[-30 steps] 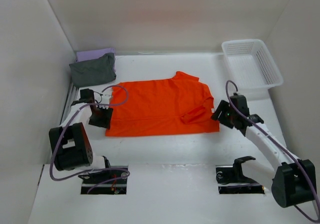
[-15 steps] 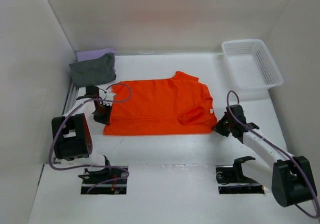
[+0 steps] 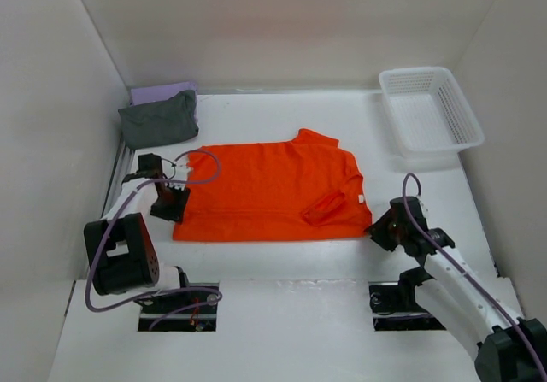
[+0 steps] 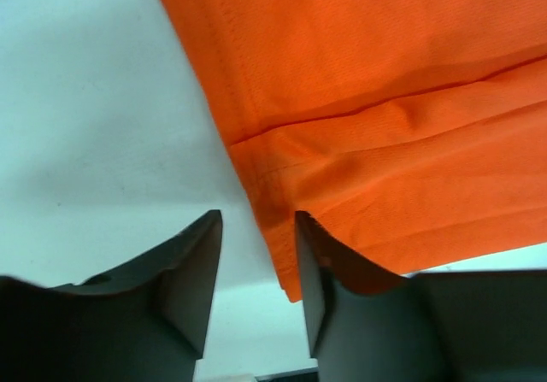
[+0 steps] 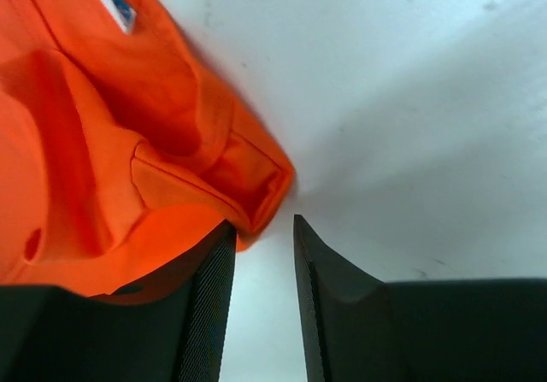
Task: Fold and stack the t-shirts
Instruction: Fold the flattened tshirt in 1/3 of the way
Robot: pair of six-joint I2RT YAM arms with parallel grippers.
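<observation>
The orange t-shirt (image 3: 265, 194) is laid flat on the table (image 3: 282, 258), spanning the space between the two grippers (one sleeve is turned in over the body). The left gripper (image 4: 256, 228) is set low at the hem corner. Its jaws stand slightly apart, and the corner lies in the gap against one finger, unclamped. The right gripper (image 5: 263, 228) is likewise slightly parted and holds nothing; a hemmed fold near the neck label lies just ahead of its fingertips. The dark grey t-shirt (image 3: 158, 119), folded, lies well beyond the left gripper, with the lavender t-shirt (image 3: 162, 90) just behind it. Spreading is not yet complete: the turned-in sleeve is still to be straightened. The right gripper is to stay at the near right corner while the left leaves its corner and goes to the sleeve.
</observation>
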